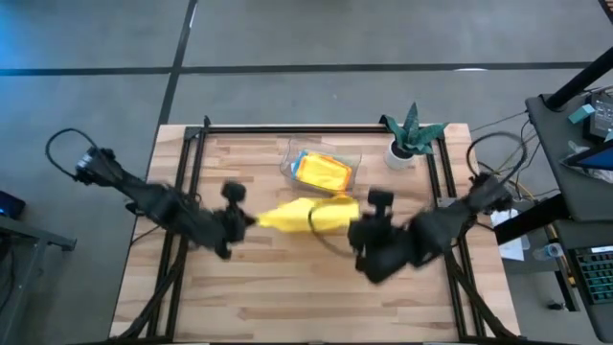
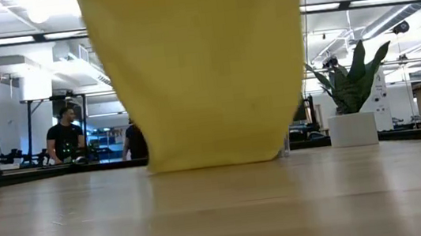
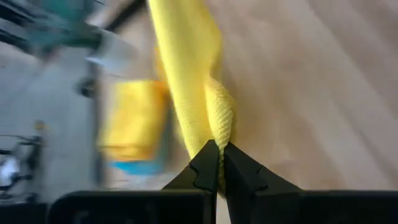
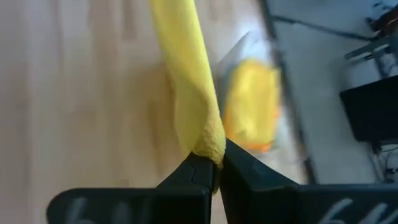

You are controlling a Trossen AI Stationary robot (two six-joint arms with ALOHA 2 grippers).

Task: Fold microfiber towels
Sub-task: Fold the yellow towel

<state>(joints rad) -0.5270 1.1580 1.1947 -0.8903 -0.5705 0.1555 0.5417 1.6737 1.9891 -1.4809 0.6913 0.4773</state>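
While the table (image 1: 287, 297) lies bare below, the yellow towel (image 1: 305, 216) hangs at centre, tray (image 1: 292, 158) at twelve o'clock; left gripper (image 1: 251, 220) and right gripper (image 1: 352, 222), each clamped on a corner, should lower together, keeping it taut.

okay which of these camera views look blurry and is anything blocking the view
High view: both arms are smeared by motion blur, the table stays sharp. Low view: the hanging yellow towel fills the middle and both tools are out of frame above. Left wrist view: the tray behind is blurred, while the left tool pinching the towel is sharp. Right wrist view: the right tool is sharp, the tray soft.
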